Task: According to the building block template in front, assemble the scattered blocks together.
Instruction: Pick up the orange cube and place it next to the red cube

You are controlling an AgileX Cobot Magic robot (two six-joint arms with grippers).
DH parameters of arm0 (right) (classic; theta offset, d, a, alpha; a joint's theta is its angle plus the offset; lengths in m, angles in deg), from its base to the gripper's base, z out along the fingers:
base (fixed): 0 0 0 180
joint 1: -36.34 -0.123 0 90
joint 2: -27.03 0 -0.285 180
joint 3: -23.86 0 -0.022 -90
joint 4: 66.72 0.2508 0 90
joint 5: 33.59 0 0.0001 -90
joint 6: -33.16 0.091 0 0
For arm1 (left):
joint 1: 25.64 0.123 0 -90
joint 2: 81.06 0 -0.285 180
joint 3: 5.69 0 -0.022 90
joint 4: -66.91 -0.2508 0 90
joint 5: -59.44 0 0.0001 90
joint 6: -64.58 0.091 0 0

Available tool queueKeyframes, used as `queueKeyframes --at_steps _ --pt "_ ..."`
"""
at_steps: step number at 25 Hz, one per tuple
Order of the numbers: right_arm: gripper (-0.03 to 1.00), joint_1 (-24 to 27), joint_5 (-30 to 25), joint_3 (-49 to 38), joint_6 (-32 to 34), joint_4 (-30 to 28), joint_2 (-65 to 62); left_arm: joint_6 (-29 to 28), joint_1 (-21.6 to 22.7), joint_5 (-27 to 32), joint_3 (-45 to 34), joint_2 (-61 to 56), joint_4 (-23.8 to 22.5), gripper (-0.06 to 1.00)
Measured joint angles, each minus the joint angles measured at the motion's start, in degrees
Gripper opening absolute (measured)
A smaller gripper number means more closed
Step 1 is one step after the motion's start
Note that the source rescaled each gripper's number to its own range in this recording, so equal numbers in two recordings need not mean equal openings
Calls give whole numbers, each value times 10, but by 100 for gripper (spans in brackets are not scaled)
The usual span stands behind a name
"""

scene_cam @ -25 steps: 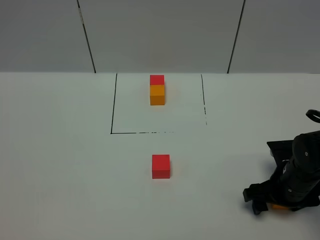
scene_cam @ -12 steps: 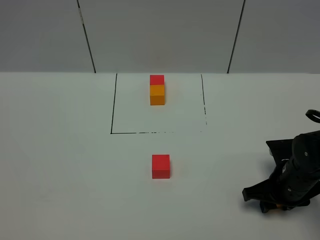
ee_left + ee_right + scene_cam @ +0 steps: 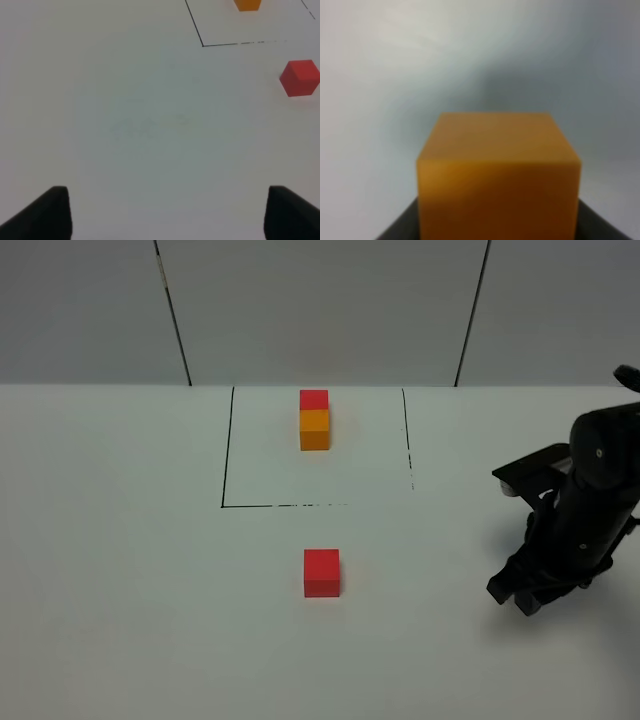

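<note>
The building block template (image 3: 314,420), a red cube joined to an orange one, stands inside the black-line square (image 3: 223,455); its orange part (image 3: 247,4) shows in the left wrist view. One scattered block, the red cube (image 3: 322,572) (image 3: 300,77), rests alone in front of the square. The orange cube (image 3: 499,170) fills the right wrist view, with my right gripper (image 3: 499,222) shut on it. In the high view that gripper (image 3: 515,595) hangs at the right, well right of the red cube, and hides the orange cube. My left gripper (image 3: 165,215) is open over bare table.
The white table (image 3: 120,570) runs to a grey panelled wall (image 3: 320,310) behind the square. The right arm's black body (image 3: 590,500) rises over the table's right side. The left arm does not show in the high view.
The right gripper closed on the orange cube near the front right edge, then rose and moved back from that edge with it. The red cube and the left gripper stayed put.
</note>
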Motion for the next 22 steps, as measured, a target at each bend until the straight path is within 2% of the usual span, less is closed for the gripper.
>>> queueKeyframes --at_steps 2,8,12,22 --pt "0 -8 -22 29 -65 1 0 0 0 0 0 0 0 71" --pt "0 -45 -38 62 -246 1 12 0 0 0 0 0 0 71" --pt "0 -71 -52 92 -298 0 54 0 0 0 0 0 0 71" --pt "0 -109 -89 208 -357 -2 158 0 0 0 0 0 0 71"
